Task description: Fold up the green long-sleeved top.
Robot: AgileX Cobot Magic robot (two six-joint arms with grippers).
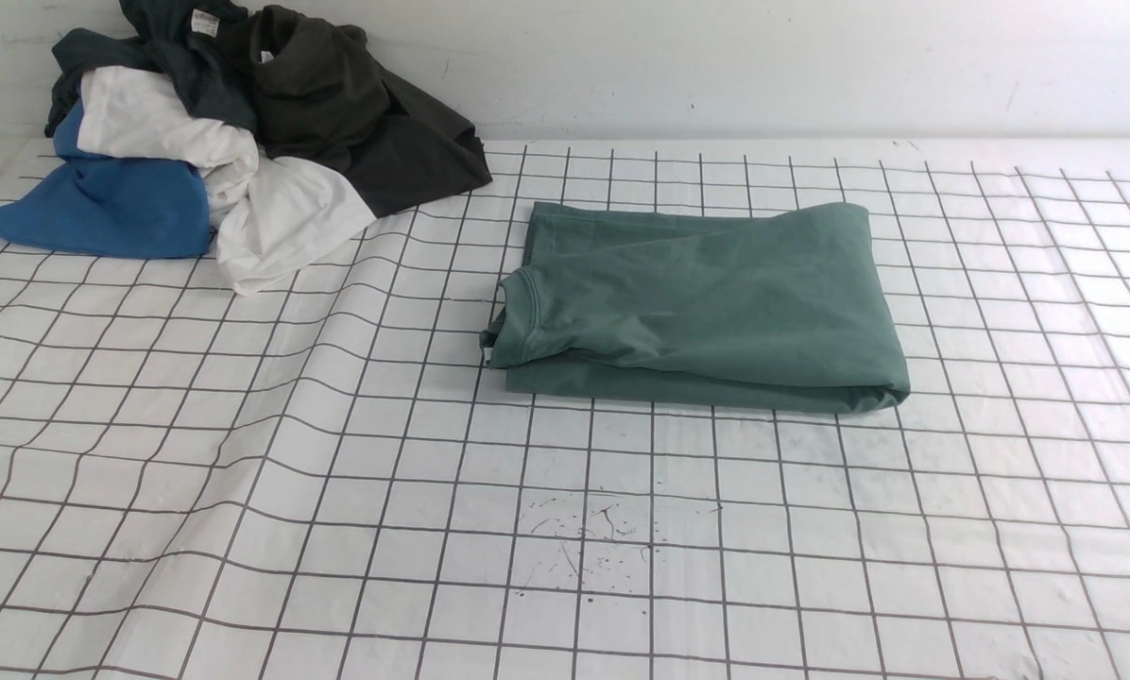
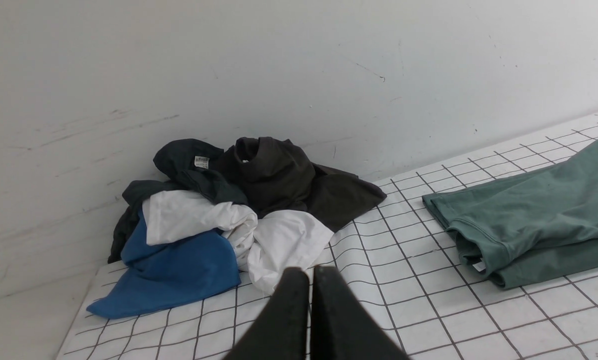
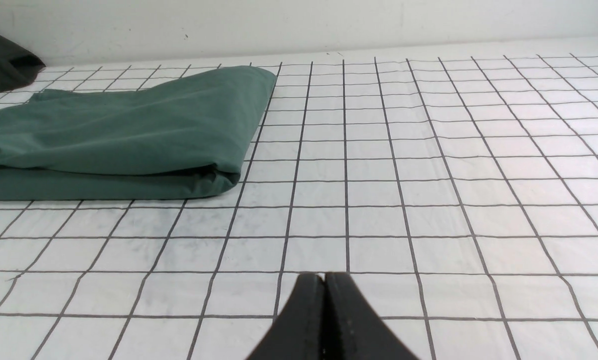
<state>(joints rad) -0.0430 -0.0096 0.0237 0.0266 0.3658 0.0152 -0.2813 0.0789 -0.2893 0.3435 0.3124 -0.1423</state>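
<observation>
Front view: neither arm shows.
Top (image 1: 707, 302): sage-green soft knit, folded to a thick rectangle, centre-right on the table; ribbed neckline at its left edge, rounded fold at right.
Table cover (image 1: 244, 491): white glossy sheet, dark grid lines, rippled on the left, ink specks near centre.
Pile (image 1: 234, 132): crumpled blue, white, dark teal and olive-brown cloth, far left by the wall.
Left gripper (image 2: 310, 280): black jaws pressed together, empty.
Right gripper (image 3: 324, 285): black jaws pressed together, empty, above bare grid.

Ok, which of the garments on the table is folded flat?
The green long-sleeved top, lying alone mid-table; the blue, white and dark garments are heaped at the far left corner.
</observation>
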